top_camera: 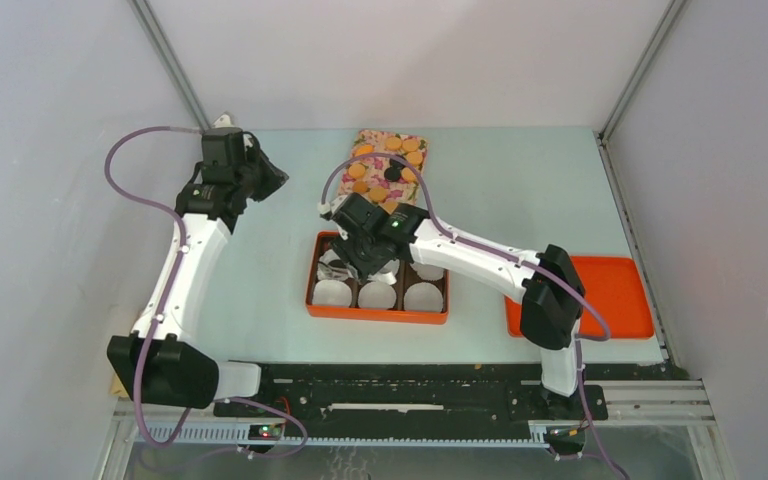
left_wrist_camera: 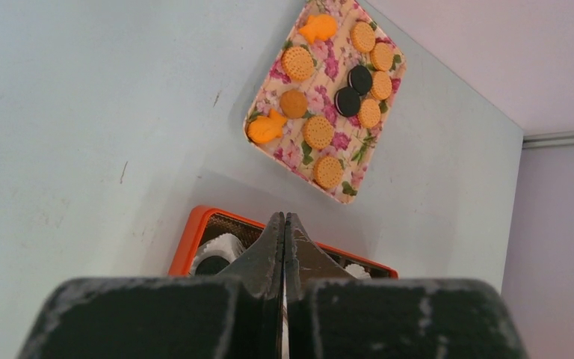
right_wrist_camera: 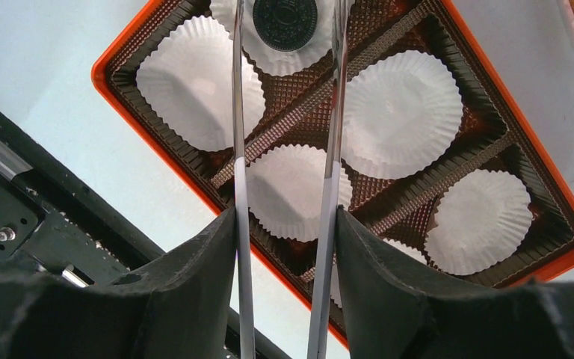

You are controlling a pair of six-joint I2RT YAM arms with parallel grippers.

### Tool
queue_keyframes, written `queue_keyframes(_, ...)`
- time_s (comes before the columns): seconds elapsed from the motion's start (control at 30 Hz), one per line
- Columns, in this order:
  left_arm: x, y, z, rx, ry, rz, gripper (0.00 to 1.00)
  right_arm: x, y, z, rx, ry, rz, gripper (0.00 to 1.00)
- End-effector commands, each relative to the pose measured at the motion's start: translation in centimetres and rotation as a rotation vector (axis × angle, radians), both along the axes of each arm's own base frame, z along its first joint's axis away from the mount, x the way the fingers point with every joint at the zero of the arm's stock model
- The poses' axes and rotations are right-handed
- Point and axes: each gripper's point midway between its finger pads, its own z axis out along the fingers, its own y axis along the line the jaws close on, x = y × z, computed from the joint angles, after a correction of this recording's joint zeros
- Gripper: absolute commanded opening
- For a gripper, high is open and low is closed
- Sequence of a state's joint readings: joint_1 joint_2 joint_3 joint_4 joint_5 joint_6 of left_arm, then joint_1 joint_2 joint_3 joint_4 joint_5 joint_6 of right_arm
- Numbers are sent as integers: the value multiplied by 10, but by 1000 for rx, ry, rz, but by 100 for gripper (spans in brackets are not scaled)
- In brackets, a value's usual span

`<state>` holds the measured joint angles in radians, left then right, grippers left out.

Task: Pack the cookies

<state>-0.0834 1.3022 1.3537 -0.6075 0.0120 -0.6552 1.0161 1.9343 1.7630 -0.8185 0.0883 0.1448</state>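
Black cookie (right_wrist_camera: 285, 21) lies in a paper cup (right_wrist_camera: 291, 61) at the top of my right-wrist view; right tool (right_wrist_camera: 287, 7) stands parted around it (not touching); left tool (left_wrist_camera: 284, 218) shut, empty.

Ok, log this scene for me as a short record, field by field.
left hand: shut, empty, raised far left of the box
right hand: open over the orange box, straddling the black cookie
black cookie: lying in a paper cup
other cups: no cookie seen
floral tray: tan and black cookies unpacked
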Motion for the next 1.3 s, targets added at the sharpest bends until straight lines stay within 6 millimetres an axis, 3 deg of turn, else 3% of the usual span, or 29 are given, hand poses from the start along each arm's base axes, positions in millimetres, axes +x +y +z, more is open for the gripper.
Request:
queue_keyframes(0.0,2,-7,-3,-14,-14,-41,1,15,15,42,121,-72,-22,57)
queue_keyframes(0.23,1,-9,3,-26,-32,-55,1,19,1,98,181,-184,-49,56)
queue_keyframes(0.4,1,-13,5,-40,-42,-69,1,27,-21,141,222,-288,-98,54)
queue_keyframes(0.5,2,-14,3,-44,-40,-71,1,42,-36,149,221,-315,-145,54)
queue_keyframes(0.63,4,-16,0,-51,-32,-78,1,75,-60,133,179,-308,-236,53)
queue_keyframes(0.73,5,-17,-4,-54,-25,-81,1,104,-75,110,137,-288,-298,53)
queue_keyframes(0.9,7,-16,-5,-50,-20,-80,1,146,-84,74,112,-244,-343,53)
queue_keyframes(1.07,9,-14,-7,-37,-16,-71,1,166,-81,52,107,-203,-356,52)
queue_keyframes(1.27,12,-14,-12,-37,0,-71,1,171,-74,36,121,-169,-348,52)
